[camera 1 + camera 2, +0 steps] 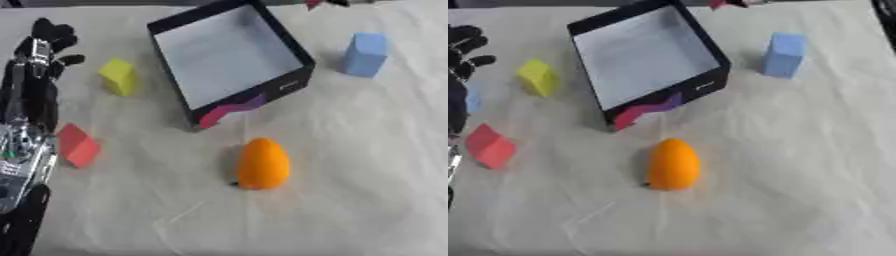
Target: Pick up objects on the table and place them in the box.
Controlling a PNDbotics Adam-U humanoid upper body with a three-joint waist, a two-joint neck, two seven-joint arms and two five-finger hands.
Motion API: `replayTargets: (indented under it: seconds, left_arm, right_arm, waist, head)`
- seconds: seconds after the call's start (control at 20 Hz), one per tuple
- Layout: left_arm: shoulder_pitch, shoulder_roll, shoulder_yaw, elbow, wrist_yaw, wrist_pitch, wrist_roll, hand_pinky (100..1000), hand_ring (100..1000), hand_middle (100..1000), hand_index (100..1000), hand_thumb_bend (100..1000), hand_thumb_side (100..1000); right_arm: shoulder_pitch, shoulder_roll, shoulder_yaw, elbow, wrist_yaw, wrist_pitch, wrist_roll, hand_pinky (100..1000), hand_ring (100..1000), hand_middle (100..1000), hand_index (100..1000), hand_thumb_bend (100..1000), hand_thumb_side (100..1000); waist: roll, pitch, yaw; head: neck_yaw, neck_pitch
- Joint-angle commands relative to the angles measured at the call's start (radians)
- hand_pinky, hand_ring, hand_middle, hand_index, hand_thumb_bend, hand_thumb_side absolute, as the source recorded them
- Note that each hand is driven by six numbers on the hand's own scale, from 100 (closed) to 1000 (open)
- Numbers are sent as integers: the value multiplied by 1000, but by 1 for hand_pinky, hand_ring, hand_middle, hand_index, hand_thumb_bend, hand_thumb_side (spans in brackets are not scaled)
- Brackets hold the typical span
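A black box (299,54) with a pale inside stands at the back middle of the table, with nothing in it. An orange egg-shaped object (262,164) lies in front of it. A yellow block (118,76) sits left of the box, a red block (77,145) lies near the left edge, and a blue block (364,54) stands right of the box. My left hand (48,42) hangs at the far left, behind and left of the yellow block, fingers loosely spread and holding nothing. My right hand only just shows at the top edge.
A pale wrinkled cloth (367,165) covers the table. My left forearm (22,150) runs along the left edge next to the red block. A small light-blue patch (472,100) shows beside the arm in the right eye view.
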Motion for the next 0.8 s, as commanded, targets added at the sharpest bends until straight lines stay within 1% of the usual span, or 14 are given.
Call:
replayTargets:
  seconds: [0.05,0.2,0.3,0.35,0.55,0.8]
  left_arm:
    - [-23,4,-7,-11,7,-1,-12,715,801,715,730,291,781]
    - [-33,-2,-14,-11,9,0,-20,715,802,716,730,291,782]
    - [-40,-5,-19,-12,10,1,-26,715,802,716,730,292,785]
    - [-44,-7,-20,-12,10,1,-28,715,802,716,730,291,782]
    - [-53,-12,-25,-13,13,2,-33,715,803,716,730,291,782]
    - [-59,-15,-29,-12,14,3,-38,714,804,717,729,291,783]
  right_arm:
    - [-53,83,-48,154,126,-32,-37,723,646,590,635,347,100]
    - [-75,152,-88,281,242,-68,-68,724,648,593,637,342,100]
    - [-80,186,-112,339,297,-87,-88,724,648,592,639,355,100]
    - [-80,199,-121,362,324,-92,-97,724,648,592,639,337,100]
    - [-73,241,-151,423,401,-100,-135,722,646,591,638,331,100]
    - [-60,266,-165,458,460,-107,-161,724,648,593,639,347,100]
  waist:
    - [11,-27,9]
    - [10,-20,22]
    - [9,-16,29]
    - [9,-14,33]
    - [9,-10,41]
    - [8,-7,46]
  head:
    - [-17,-18]
    - [-31,-25]
    - [-36,-28]
    - [-38,-29]
    - [-43,-35]
    - [-45,-38]
